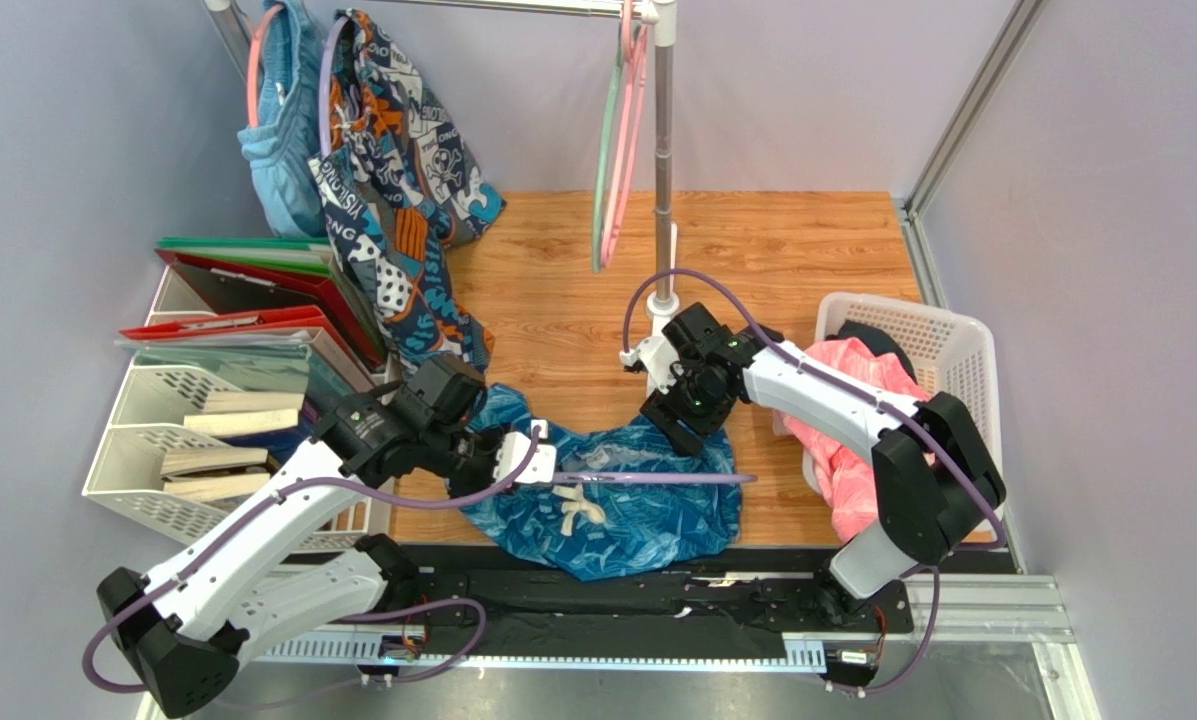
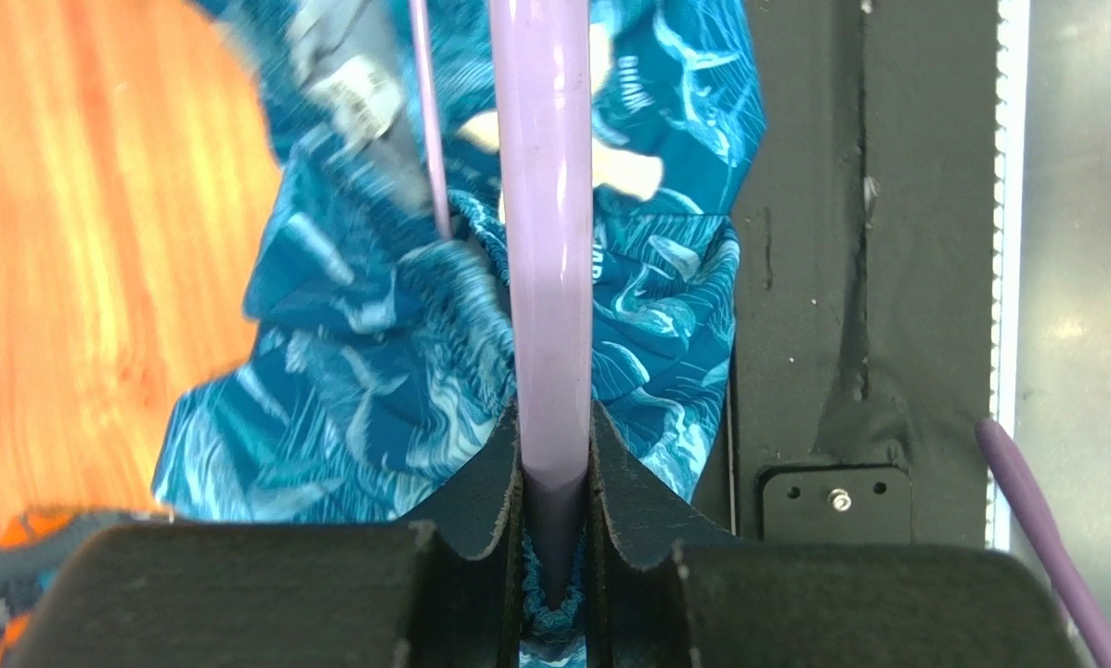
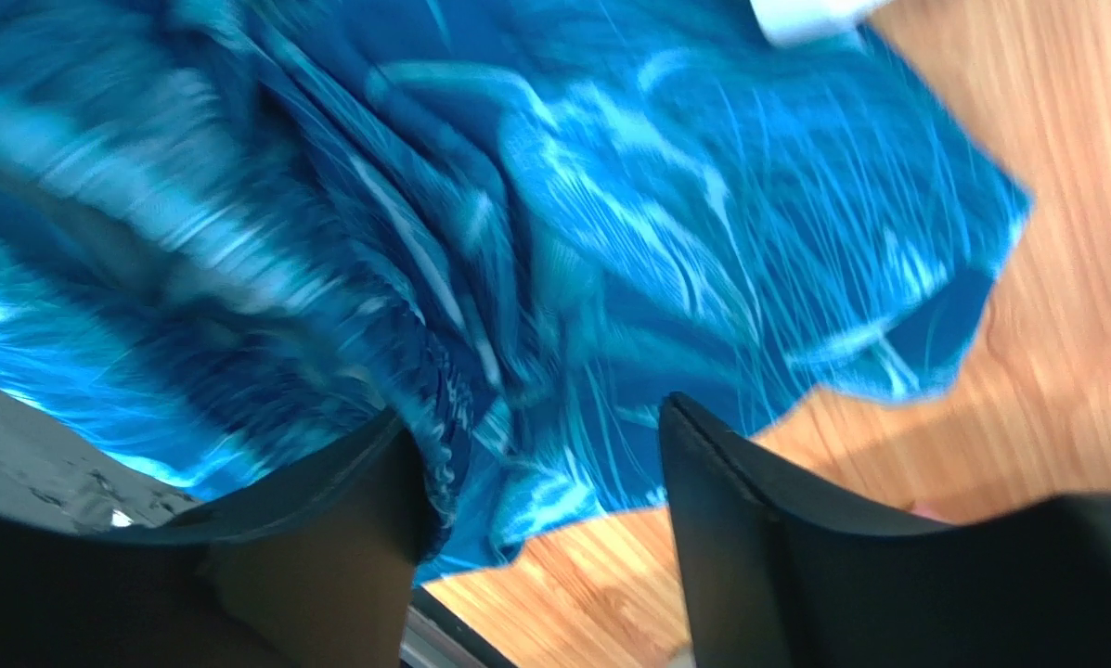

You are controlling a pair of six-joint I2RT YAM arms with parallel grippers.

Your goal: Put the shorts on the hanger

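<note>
The dark blue-teal shorts [image 1: 619, 503] lie crumpled on the wooden table near its front edge, white drawstring [image 1: 580, 510] showing. My left gripper [image 1: 526, 455] is shut on the lavender hanger [image 1: 664, 479], whose bar runs right over the shorts. In the left wrist view the hanger bar [image 2: 548, 237] runs up from between my closed fingers [image 2: 484, 480] over the shorts [image 2: 366, 362]. My right gripper [image 1: 690, 425] is open at the shorts' upper right edge. In the right wrist view its fingers [image 3: 742, 501] stand apart just over the shorts [image 3: 547, 251], with fabric against the left finger.
A white basket [image 1: 942, 345] with pink cloth [image 1: 852, 420] stands at the right. A rail pole [image 1: 661, 165] with pink and mint hangers [image 1: 619, 135] stands behind. A navy cartoon-print garment [image 1: 401, 195] and light blue shorts [image 1: 281, 128] hang at the back left. File trays [image 1: 214, 405] stand left.
</note>
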